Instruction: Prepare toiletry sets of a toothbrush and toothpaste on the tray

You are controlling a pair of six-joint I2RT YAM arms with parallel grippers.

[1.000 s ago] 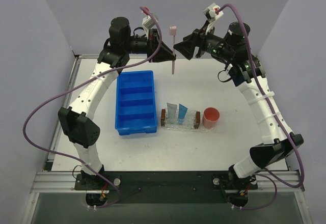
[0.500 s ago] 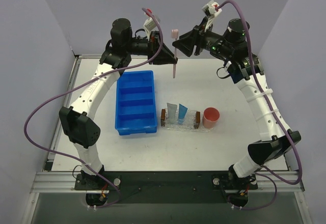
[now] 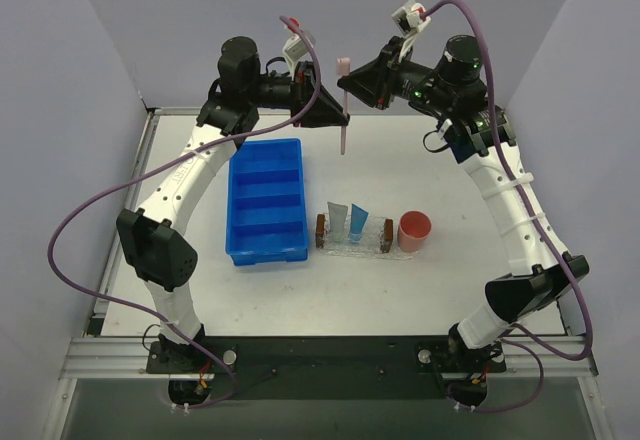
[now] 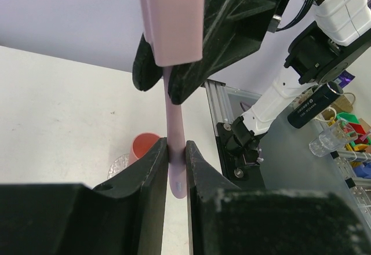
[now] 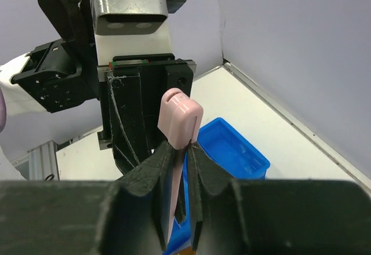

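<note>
Right jaws just closed on the toothbrush [image 3: 342, 132] below its head; left jaws still pinch the shaft. It hangs upright above the far desk, well apart from the tray [image 3: 372, 244]. Handover looks half done.
</note>
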